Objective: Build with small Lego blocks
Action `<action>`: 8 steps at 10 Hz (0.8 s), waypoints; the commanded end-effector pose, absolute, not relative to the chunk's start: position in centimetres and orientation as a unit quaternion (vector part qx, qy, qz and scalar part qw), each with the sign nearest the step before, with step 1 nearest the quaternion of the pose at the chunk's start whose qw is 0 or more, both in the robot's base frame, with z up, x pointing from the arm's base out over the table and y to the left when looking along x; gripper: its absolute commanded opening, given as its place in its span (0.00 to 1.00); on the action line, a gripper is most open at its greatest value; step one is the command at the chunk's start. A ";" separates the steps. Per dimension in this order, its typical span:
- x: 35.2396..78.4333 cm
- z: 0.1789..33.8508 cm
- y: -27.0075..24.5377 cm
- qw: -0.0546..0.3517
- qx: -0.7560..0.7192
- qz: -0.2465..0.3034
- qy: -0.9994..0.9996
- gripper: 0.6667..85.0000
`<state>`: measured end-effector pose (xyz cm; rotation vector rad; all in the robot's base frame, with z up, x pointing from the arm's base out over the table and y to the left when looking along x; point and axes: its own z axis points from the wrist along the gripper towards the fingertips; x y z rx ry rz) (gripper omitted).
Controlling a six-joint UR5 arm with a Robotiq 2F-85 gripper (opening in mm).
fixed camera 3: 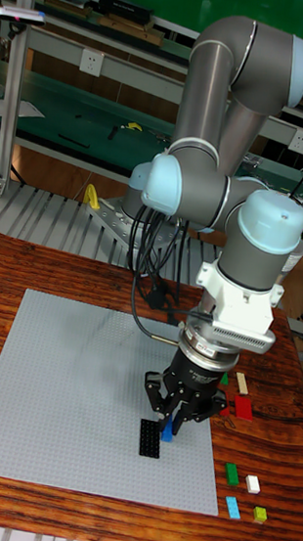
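Observation:
My gripper [166,425] hangs low over the grey baseplate [62,400], near its front right part. A small blue brick [167,433] sits between the fingertips, and the fingers are shut on it. Just left of it a black brick [150,438] lies flat on the baseplate, touching or nearly touching the blue one. Loose bricks lie on the wood to the right: a red one [244,409], a cream one [242,384], a green one [232,472], a white one [253,484], a light blue one [234,508] and a yellow-green one [261,515].
The arm's base [142,213] stands at the back of the wooden table [35,260], with cables [155,290] trailing down to the wrist. A metal workbench frame [20,92] stands behind.

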<state>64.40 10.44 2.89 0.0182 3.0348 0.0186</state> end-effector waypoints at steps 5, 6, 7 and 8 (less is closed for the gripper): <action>64.4 1.9 10.4 0.042 -0.004 0.017 0.999 0.01; 64.5 1.9 10.3 0.044 -0.002 0.015 0.999 0.01; 64.6 1.9 10.3 0.046 0.000 0.015 0.999 0.01; 64.6 1.9 10.3 0.046 0.003 0.015 0.999 0.01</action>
